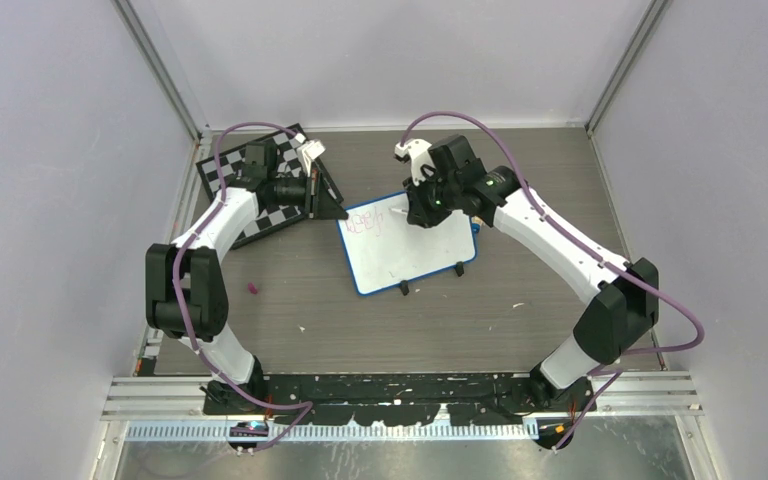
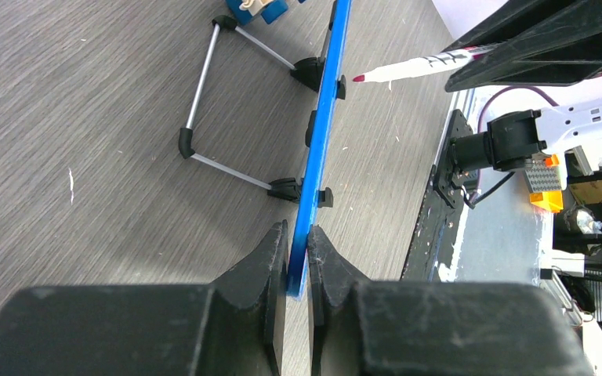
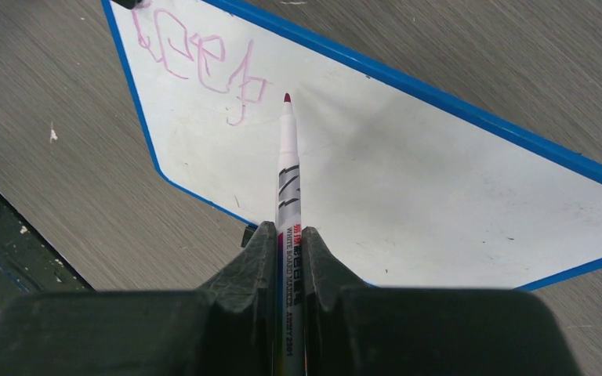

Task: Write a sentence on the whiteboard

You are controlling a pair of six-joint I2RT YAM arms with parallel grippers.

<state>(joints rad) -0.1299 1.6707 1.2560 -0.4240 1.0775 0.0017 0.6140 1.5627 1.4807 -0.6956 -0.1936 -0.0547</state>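
The whiteboard [image 1: 410, 255], white with a blue frame, stands tilted on the table. My left gripper [image 1: 332, 205] is shut on its left edge; the left wrist view shows the blue frame [image 2: 321, 117] edge-on between my fingertips [image 2: 298, 231]. My right gripper [image 1: 412, 212] is shut on a white marker [image 3: 288, 172] with a red tip. The tip sits just right of a reddish-pink scribble [image 3: 196, 59] in the board's upper left corner [image 1: 368, 220]. In the left wrist view the marker [image 2: 415, 69] shows a small gap to the board. No green writing shows.
A checkered chessboard [image 1: 260, 195] lies behind the left arm at the back left. A small pink bit [image 1: 253, 289] lies on the table front left of the board. The board's wire stand [image 2: 227, 102] reaches behind it. White scraps [image 1: 517, 305] lie on the table.
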